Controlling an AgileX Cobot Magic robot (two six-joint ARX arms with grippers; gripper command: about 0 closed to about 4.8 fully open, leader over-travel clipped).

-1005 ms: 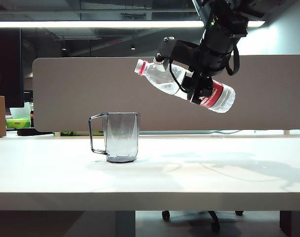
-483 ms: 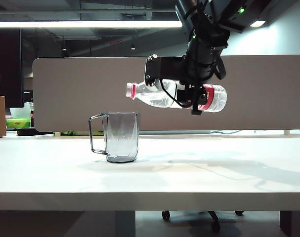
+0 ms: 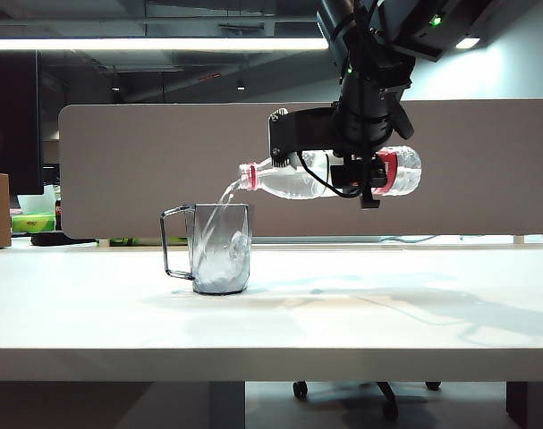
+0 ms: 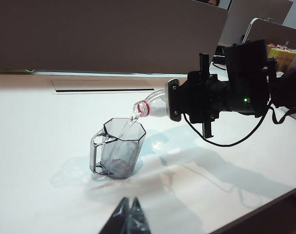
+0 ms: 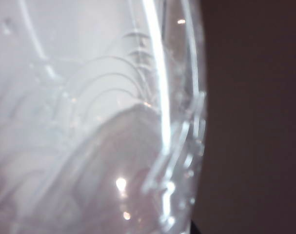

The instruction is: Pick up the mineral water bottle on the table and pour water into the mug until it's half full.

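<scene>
We see the right hand (image 3: 365, 174) clamping the mineral water bottle (image 3: 293, 179) nearly level above the mug (image 3: 221, 248) on the desk (image 3: 387, 313), water (image 3: 224, 195) streaming in. The left hand (image 4: 128, 218) sits higher with fingers pressed together

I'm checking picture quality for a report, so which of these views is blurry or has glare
Right wrist view: the mineral water bottle fills the frame, out of focus, with bright glints. Exterior view: sharp, a ceiling light strip glares, soft shadows on the table. Left wrist view: clear, with the mug casting a shadow.
</scene>
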